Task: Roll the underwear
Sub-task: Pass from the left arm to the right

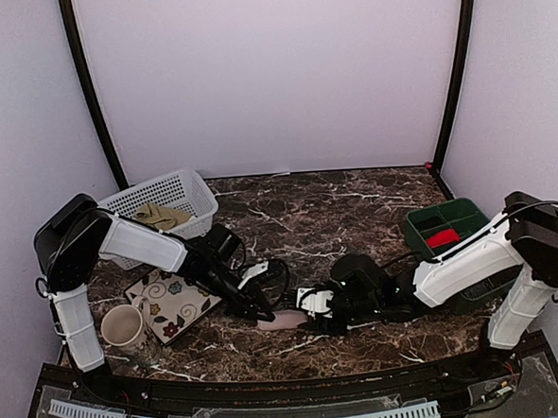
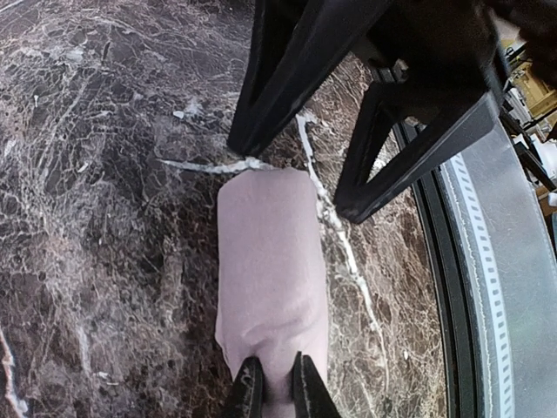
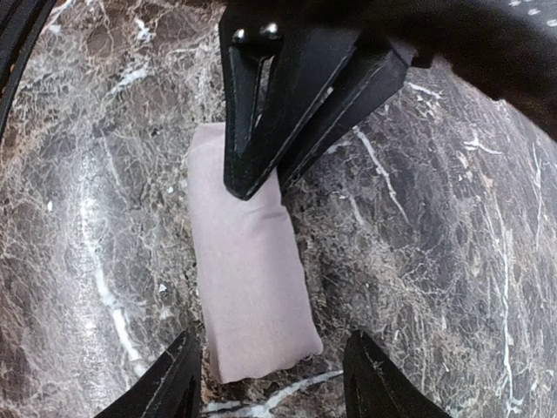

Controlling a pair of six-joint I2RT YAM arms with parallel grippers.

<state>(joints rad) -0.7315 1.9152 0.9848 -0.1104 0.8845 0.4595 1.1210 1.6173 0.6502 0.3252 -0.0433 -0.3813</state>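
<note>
Pink underwear [image 2: 271, 279]: folded into a narrow strip, not rolled yet, lying flat on the table [image 1: 355, 214], close to the front edge, right between the two grippers. Khaki underwear [image 1: 162, 215]: far off in the white basket [image 1: 188, 191], in a loose heap, not rolled yet.

Left gripper [image 2: 277, 390]: pressed almost together, pinching a bit of cloth at one end of the pink strip. Right gripper [image 3: 271, 383]: spread wide, one finger on each side of the other end, not squeezing, maybe not touching at all.

Looks soft, thin and very light. No stiffness, so probably flops wherever lifted. Not breakable, so fine to squeeze. Not slippery cloth, but on smooth shiny stone, so likely to slide along when pushed. Biggest worry: coming unfolded. Held shut only by its own folds, so a pull on one loose layer probably opens it up.

Best place to grab: across the whole middle, or the whole end, with every layer inside the fingers. Bad place: one thin edge or the outer flap. Squeeze from both sides, lift straight up, and set down with the flap side underneath.

For the khaki one: pinch an edge, lift out, spread flat first.
</note>
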